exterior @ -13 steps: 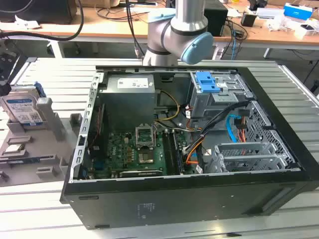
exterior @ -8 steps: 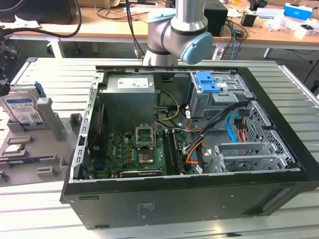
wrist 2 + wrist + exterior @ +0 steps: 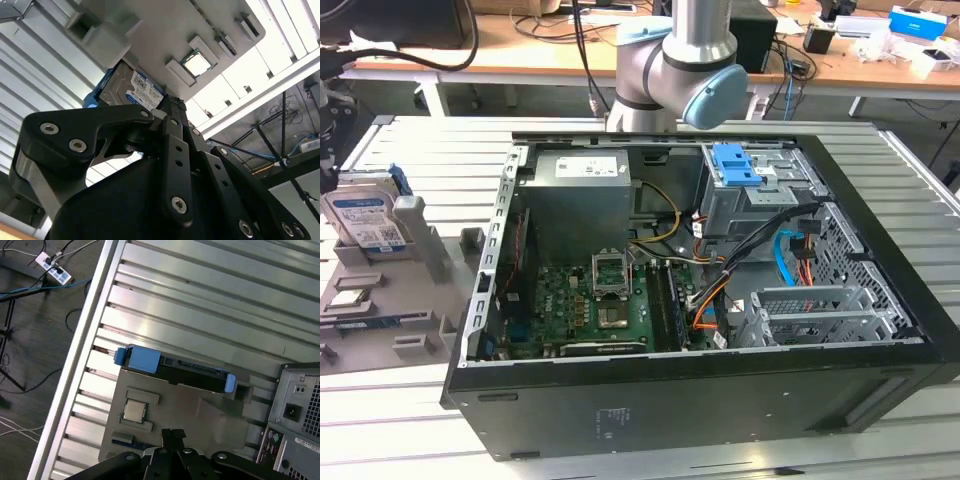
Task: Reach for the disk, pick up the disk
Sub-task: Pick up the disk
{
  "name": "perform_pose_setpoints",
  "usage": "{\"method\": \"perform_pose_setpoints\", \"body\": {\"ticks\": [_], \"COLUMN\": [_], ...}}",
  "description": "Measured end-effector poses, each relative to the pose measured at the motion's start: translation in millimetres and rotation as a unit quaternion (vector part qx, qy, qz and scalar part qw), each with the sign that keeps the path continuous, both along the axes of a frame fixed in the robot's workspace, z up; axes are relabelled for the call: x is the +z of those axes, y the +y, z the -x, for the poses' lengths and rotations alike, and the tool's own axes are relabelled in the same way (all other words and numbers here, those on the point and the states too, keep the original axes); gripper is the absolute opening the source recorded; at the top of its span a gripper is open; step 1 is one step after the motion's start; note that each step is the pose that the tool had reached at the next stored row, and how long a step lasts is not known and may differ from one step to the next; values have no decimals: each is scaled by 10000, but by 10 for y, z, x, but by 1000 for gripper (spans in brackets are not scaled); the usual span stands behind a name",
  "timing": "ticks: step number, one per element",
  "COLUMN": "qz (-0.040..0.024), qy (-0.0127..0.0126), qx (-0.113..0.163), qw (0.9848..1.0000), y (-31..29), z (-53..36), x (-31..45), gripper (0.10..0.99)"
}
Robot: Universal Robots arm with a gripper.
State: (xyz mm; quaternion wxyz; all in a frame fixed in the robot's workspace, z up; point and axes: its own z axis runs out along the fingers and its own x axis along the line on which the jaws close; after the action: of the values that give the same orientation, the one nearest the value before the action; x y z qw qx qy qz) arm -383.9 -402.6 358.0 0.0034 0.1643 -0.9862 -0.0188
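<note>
My claw [image 3: 173, 433], pressed together and empty, hangs over the grey holder [image 3: 200, 410] on the worktop [image 3: 200, 300] where the disk [image 3: 175, 373] stands on edge, its white-and-blue barcode label [image 3: 142, 88] too small to read.

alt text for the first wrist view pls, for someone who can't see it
The disk stands on edge in a grey holder tray on a slatted metal table, blue rails at both ends, with the gripper over the tray and apart from the disk. A small square chip sits in the tray; a computer case stands beside it.
</note>
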Motion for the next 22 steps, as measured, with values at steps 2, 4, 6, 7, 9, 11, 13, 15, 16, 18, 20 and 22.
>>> {"method": "perform_pose_setpoints", "body": {"ticks": [2,4,6,7,9,11,13,15,16,18,20,22], "qz": [0,0,0,0,0,0,0,0,0,0,0,0], "qy": [0,0,0,0,0,0,0,0,0,0,0,0], "qx": [167,476,740,845,1111,1246,1432,1580,1631,1819,1976,2078], "qw": [9999,9989,9973,9964,9938,9922,9897,9874,9866,9833,9803,9782], "y": [0,0,0,0,0,0,0,0,0,0,0,0], "z": [0,0,0,0,0,0,0,0,0,0,0,0], "x": [0,0,0,0,0,0,0,0,0,0,0,0], "gripper": [106,106,106,106,106,106,106,106,106,106,106,106]}}
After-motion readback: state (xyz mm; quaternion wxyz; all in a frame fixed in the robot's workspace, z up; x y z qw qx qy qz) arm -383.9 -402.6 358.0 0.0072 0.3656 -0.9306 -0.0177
